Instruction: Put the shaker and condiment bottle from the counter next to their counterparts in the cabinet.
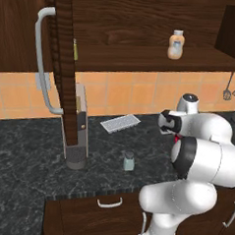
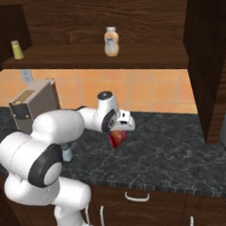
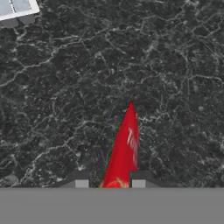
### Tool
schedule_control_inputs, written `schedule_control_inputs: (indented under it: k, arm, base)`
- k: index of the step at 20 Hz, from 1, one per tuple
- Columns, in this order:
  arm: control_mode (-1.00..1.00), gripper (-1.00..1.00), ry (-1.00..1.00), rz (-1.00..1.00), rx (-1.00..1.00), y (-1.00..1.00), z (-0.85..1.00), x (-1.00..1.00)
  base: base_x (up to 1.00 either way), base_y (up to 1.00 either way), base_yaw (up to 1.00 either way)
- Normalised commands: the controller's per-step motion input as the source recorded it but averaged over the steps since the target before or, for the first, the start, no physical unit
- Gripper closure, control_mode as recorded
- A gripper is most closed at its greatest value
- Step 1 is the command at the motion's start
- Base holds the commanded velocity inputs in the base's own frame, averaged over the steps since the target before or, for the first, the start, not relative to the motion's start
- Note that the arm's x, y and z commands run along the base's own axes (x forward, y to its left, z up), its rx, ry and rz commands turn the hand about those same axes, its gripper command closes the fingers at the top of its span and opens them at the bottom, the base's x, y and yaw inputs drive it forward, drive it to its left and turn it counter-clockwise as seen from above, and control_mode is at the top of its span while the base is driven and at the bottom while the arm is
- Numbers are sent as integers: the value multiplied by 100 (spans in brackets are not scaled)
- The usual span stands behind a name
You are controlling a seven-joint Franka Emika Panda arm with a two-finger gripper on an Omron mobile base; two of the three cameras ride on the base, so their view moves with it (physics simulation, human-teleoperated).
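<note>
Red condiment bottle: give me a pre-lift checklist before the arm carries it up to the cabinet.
1. Gripper closed on the condiment bottle: ok, the bottle sits between the two fingertips in the hand view.
2. Bottle upright: cannot tell; it hangs under the hand in the right base view.
3. Cabinet open: ok, the shelf is exposed.
4. Free shelf space beside the tan-orange bottle: ok, bare wood on both sides.
5. Shaker clear of the lift path: ok, it stands apart on the counter.
6. Olive-yellow shaker standing on the shelf: ok.
</note>
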Motion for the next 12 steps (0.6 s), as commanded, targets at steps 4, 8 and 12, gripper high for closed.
schedule_control_inputs:
  k: [4,8,12]
  arm:
    - [-100,100,9,-2,0,-14,67,-6]
    - [-100,100,0,-2,0,-29,59,-22]
    - [-100,100,0,-2,0,-33,60,-25]
  base:
    - [0,0,0]
    - [0,0,0]
    - [0,0,0]
